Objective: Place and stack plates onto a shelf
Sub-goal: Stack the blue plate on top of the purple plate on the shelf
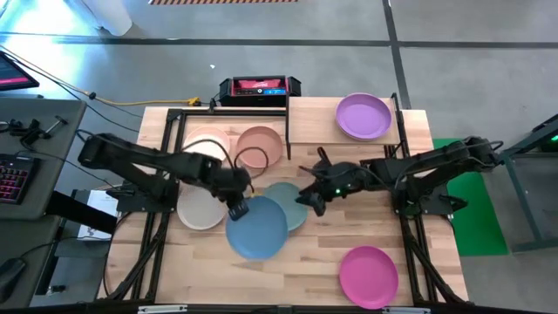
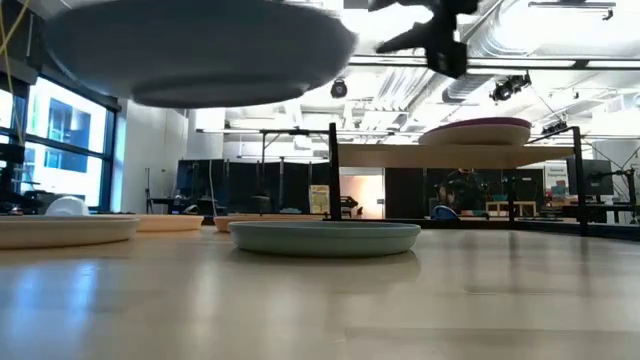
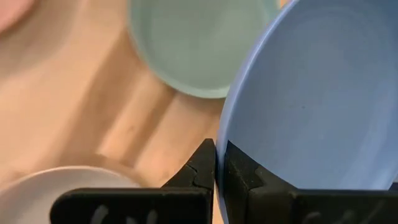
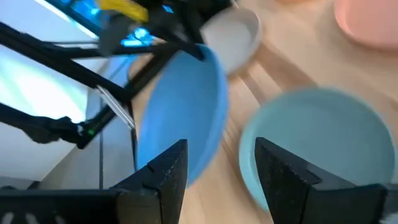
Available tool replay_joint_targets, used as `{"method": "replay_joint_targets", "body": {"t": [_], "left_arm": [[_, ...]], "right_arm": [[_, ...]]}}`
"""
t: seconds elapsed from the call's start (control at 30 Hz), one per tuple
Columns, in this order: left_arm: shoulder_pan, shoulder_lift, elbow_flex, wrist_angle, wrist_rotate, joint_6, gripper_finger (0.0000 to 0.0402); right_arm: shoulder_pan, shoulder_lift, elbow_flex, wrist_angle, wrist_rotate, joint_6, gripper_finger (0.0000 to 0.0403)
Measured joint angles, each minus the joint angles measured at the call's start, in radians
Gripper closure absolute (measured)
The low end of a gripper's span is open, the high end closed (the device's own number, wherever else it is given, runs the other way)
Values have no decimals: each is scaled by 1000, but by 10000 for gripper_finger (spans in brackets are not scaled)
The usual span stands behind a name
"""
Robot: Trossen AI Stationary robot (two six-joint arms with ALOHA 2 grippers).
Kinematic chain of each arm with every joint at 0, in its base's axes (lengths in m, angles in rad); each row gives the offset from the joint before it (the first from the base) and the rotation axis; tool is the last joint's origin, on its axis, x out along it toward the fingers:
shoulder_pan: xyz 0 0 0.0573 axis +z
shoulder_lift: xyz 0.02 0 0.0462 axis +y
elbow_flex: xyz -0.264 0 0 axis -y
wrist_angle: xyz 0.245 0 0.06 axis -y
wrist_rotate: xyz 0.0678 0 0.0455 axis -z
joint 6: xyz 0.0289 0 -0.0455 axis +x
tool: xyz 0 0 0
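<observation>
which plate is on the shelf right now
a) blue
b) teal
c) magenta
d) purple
d: the purple plate lies on the shelf, while the blue plate is held in the left tool, lifted off the table.

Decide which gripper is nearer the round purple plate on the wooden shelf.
Right. The right gripper hangs open nearer the purple plate, over the table beside the teal plate; the left gripper, farther off, pinches the blue plate's rim.

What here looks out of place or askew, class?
The blue plate hangs off the table, pinched at its rim by the left gripper, overlapping the teal-green plate lying flat below. The right gripper waits open beside it. Nothing looks spilled or damaged.
</observation>
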Motion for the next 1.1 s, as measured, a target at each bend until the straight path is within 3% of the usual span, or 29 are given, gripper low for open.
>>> {"method": "replay_joint_targets", "body": {"t": [0.23,0.47,0.8,1.1], "left_arm": [[103,-23,0,-88,4,155,401],[175,-23,0,-105,35,283,401],[248,-23,5,-111,69,410,401],[325,-23,124,-100,23,476,401]], "right_arm": [[-56,0,0,170,7,-165,233],[-131,0,0,348,83,-146,233],[-157,0,0,357,83,-258,233],[-222,0,33,284,100,-347,233]]}}
